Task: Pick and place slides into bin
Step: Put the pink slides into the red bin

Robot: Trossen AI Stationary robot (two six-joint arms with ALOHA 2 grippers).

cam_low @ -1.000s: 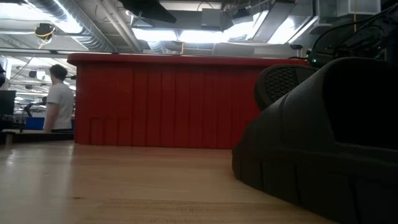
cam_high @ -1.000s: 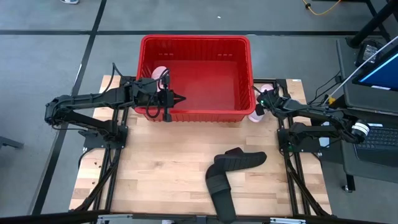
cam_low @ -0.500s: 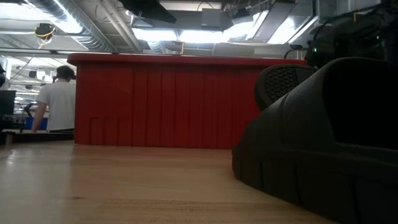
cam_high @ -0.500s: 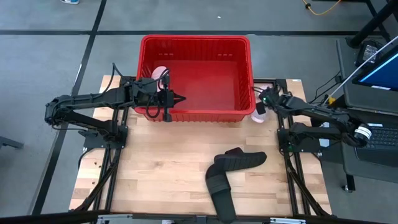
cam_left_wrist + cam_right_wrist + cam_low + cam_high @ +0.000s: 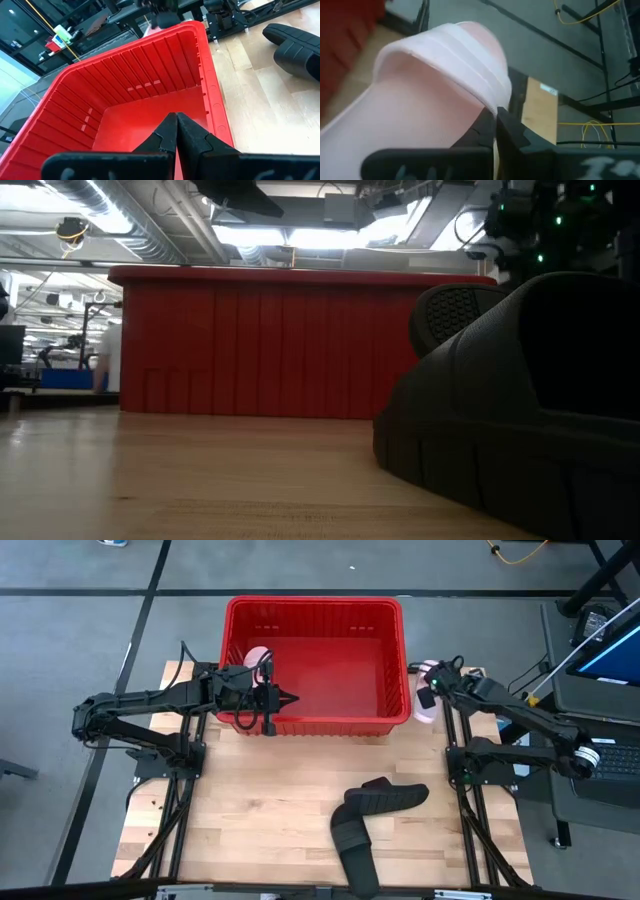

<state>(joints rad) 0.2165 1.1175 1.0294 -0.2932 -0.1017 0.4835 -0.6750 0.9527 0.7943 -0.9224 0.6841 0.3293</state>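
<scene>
The red bin (image 5: 314,612) stands at the table's far middle; one pale pink slide (image 5: 257,657) lies inside against its left wall. My left gripper (image 5: 290,698) is shut and empty over the bin's near left part, and its shut fingers also show in the left wrist view (image 5: 176,127). My right gripper (image 5: 428,698) is shut on the second pink slide (image 5: 425,710) just outside the bin's right wall. Two black slides (image 5: 385,797) (image 5: 352,845) lie on the table's near part, one leaning on the other. My right gripper pinches the edge of the pink slide's broad strap (image 5: 487,102) between its two fingers (image 5: 507,131). The fingers come from above, slanting down. The slide hangs below the gripper beside the bin's right wall; whether its lower end is clear of the table, I cannot tell.
In the low view a black slide (image 5: 520,410) fills the right foreground and hides the right arm's hold; the bin's near wall (image 5: 300,345) stands behind it. There is bare wood (image 5: 250,810) on the table's near left. A laptop (image 5: 610,650) sits off the table's right.
My right gripper has risen and gone a little toward the table's far edge with the pink slide, which has come up from lying beside the bin's right wall. My left gripper has kept still.
</scene>
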